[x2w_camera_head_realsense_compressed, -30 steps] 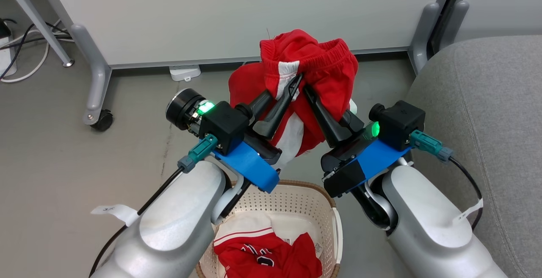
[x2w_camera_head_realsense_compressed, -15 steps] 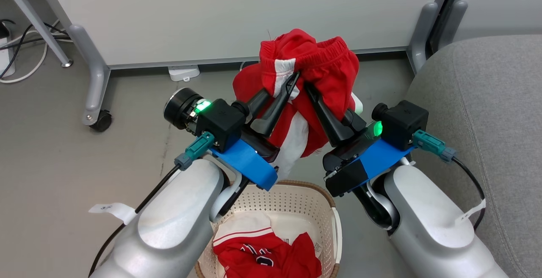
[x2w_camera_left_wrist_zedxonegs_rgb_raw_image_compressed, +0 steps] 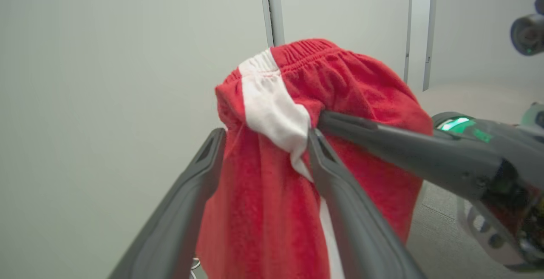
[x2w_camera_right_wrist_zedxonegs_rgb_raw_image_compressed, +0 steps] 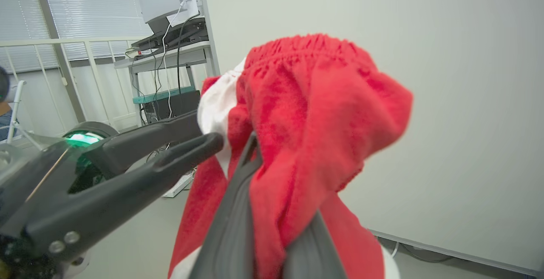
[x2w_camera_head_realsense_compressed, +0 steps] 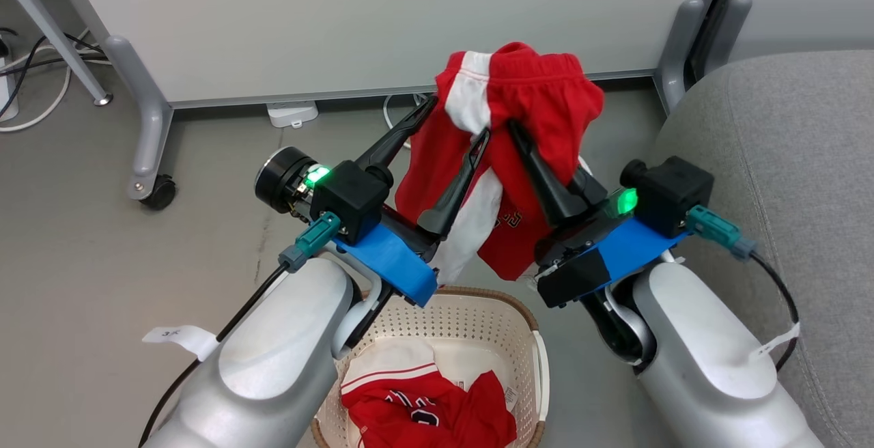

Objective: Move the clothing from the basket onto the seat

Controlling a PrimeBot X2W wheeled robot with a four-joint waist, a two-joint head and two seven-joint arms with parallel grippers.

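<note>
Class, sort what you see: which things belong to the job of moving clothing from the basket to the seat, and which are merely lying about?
Job: shorts held up, garment left in the basket, seat.

Lying about: cables, caster, white box, partition.

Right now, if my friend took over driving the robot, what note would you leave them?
Left gripper: open, fingers spread beside the red shorts.
Right gripper: shut on the red shorts, held up out of the basket.
Done: one garment lifted out.
Left: carry it to the seat on the right, then fetch the red jersey in the basket.
</note>
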